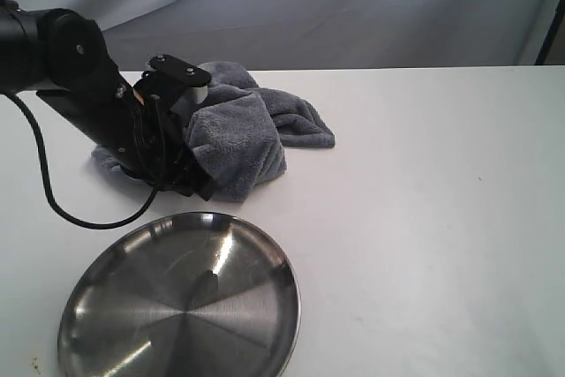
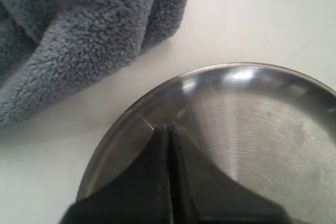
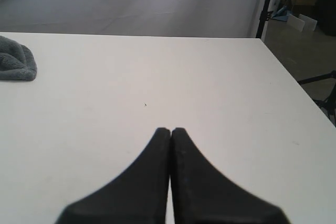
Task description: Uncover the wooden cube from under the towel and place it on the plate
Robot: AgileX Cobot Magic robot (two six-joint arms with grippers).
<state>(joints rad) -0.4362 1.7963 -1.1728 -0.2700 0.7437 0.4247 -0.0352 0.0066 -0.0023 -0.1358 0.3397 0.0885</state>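
The dark grey fluffy towel (image 1: pixel 240 140) lies bunched on the white table, a little behind the steel plate (image 1: pixel 177 311). No wooden cube shows in any view. My left gripper (image 1: pixel 201 186) is low at the towel's front edge, between towel and plate. In the left wrist view the left gripper (image 2: pixel 168 128) is shut and empty, its tips over the plate (image 2: pixel 262 129) rim, with the towel (image 2: pixel 79 40) just beyond. My right gripper (image 3: pixel 170 129) is shut with nothing in it, over bare table, far from the towel (image 3: pixel 16 62). It is out of the exterior view.
The white table (image 1: pixel 424 218) stretches to the right of the towel and plate. A black cable (image 1: pixel 53 200) from the left arm loops over the table near the plate. The table's edge (image 3: pixel 294 93) and floor clutter show in the right wrist view.
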